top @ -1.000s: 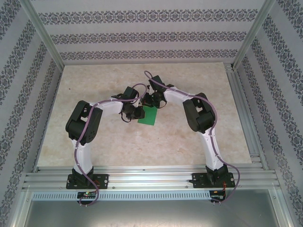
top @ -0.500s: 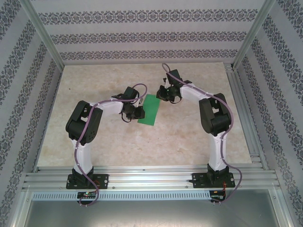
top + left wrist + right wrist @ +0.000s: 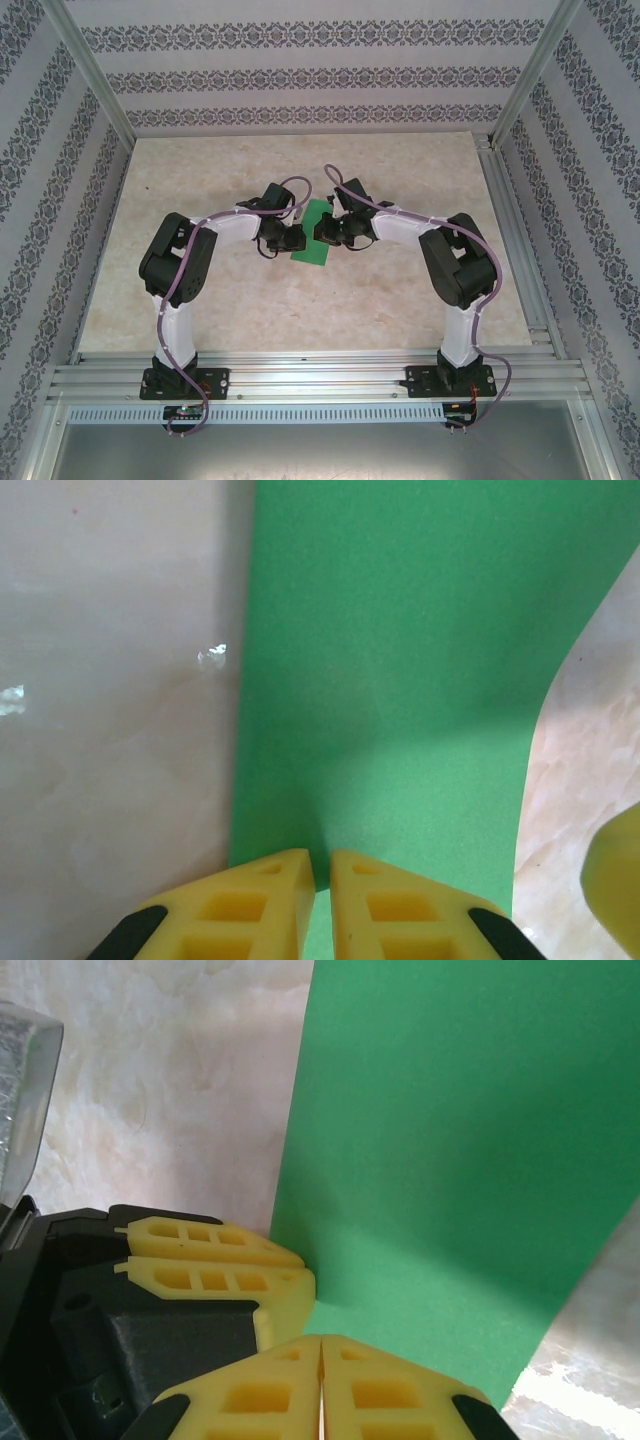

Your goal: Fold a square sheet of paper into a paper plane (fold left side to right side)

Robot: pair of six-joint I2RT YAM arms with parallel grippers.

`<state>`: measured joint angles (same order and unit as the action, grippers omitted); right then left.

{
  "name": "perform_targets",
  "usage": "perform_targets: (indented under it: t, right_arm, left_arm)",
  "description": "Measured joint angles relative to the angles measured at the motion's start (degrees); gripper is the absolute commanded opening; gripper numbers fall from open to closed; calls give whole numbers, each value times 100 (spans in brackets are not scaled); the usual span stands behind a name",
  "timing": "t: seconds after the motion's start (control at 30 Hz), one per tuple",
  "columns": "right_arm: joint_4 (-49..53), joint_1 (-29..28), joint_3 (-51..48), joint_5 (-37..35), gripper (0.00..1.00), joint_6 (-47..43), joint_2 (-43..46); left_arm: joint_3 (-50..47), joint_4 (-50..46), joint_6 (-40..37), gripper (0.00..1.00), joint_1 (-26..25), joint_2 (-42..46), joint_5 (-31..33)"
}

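- Green paper sheet (image 3: 312, 250) lies mid-table btw the two grippers. It's a long narrow folded strip, set slightly diagonal, far end leaning right.
- L gripper (image 3: 294, 240) is at the strip's left edge, towards the near end.
- L wrist cam: yellow fingers (image 3: 270, 900) are nearly together w/ a thin slit, and green shows in the slit. Looks pinched on the sheet (image 3: 400, 680).
- Same cam: the sheet's left edge is straight and flat on the table. The right edge curves and seems lifted a bit.
- A yellow tip, prob. the R gripper's finger (image 3: 615, 880), pokes in at lower right, just beside the sheet's right edge.
- R gripper (image 3: 322, 230) comes in from the right, over the strip's mid part, close to the L gripper.
- R wrist cam: R gripper (image 3: 320, 1340) has its fingers pressed tight together, no gap, tips at the sheet (image 3: 450, 1140). Can't tell if any paper is caught btw them.
- Same cam: L gripper (image 3: 300, 1272) sits just beside, fingers stacked one on the other, tips touching the sheet's left edge.
- Table (image 3: 400, 290) is pale w/ a marble look. Both arms bend inward from their bases at the near edge.
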<state>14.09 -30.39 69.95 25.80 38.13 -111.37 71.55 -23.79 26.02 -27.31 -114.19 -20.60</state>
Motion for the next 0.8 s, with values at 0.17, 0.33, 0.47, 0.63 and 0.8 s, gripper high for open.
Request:
perform_targets:
  t: [0.17,0.33,0.47,0.63,0.8]
  right_arm:
    - [-133,-28,-52,-4,8,96,-105]
    - [-155,-111,-216,-28,8,105,-175]
    - [-153,-111,-243,-55,8,98,-317]
    - [-170,-111,-219,-44,8,50,-402]
    - [-122,-114,-186,-74,8,-98,-415]
  left_arm:
    - [15,-22,0,17,-20,-2,46]
    - [17,-24,0,17,-24,-2,59]
    - [26,-37,0,17,-26,-2,61]
    - [44,-59,0,19,-26,-4,55]
    - [146,-195,-7,25,-46,-4,39]
